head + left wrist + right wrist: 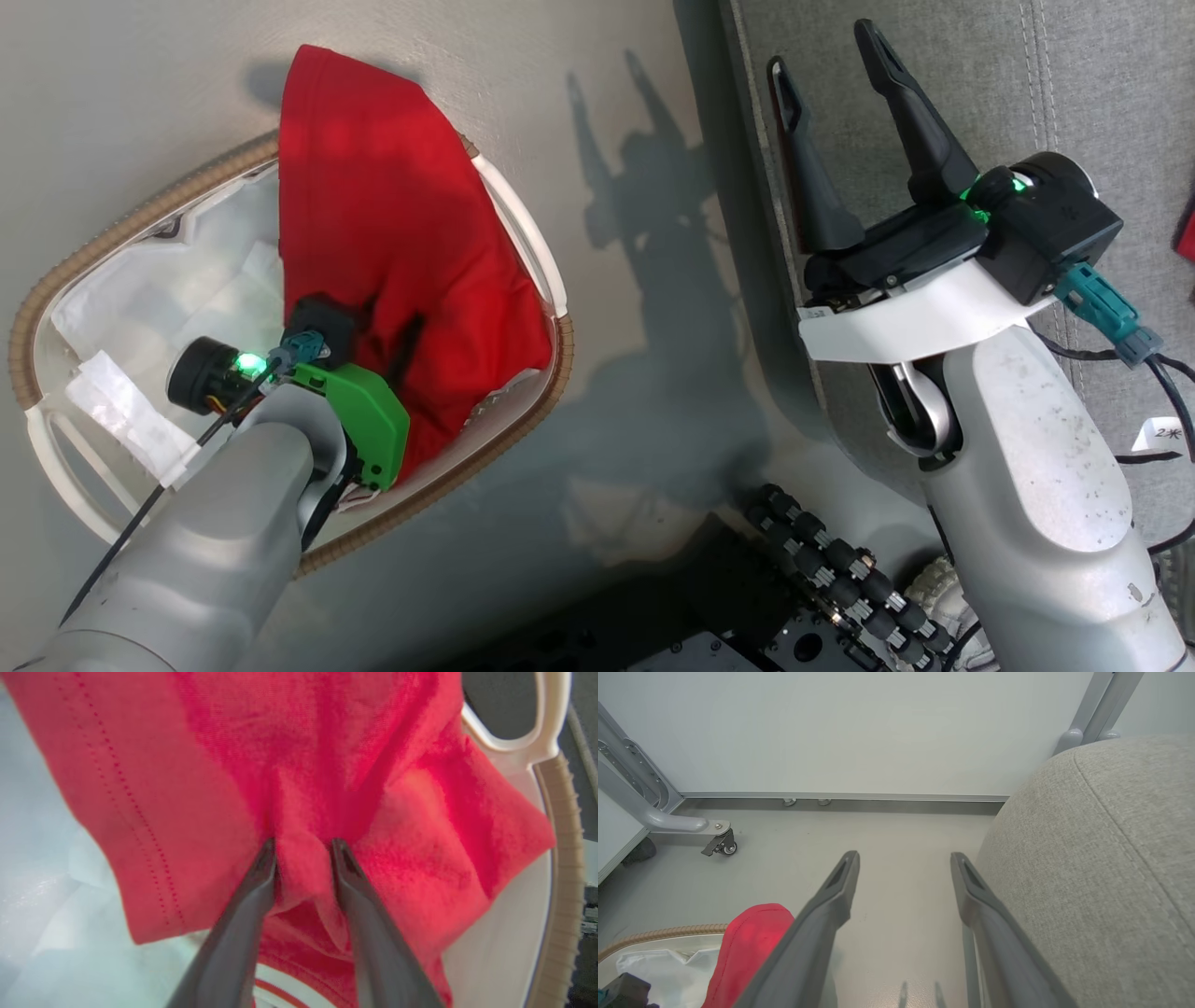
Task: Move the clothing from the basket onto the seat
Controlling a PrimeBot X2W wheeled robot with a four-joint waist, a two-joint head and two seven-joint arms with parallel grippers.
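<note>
A bright red garment (383, 243) drapes over the far right side of the white basket (65, 308) with a brown woven rim and hangs over its edge. My left gripper (302, 847) reaches down into the basket and is closing on a fold of the red cloth (355, 788), its fingers (254, 882) on either side of a ridge of fabric. A white stripe peeks from under the cloth at the bottom of the left wrist view. My right gripper (831, 61) stands open, holding nothing, over the left edge of the grey seat (1083, 84). The right wrist view shows the seat (1101, 868) beside the open right gripper (905, 858).
The white cloth liner (177, 299) lies bare in the basket's left half. Grey floor (635, 168) separates basket and seat. A small red patch (1186, 233) shows at the right edge on the seat. A white wall and a castered metal frame (668, 821) stand beyond.
</note>
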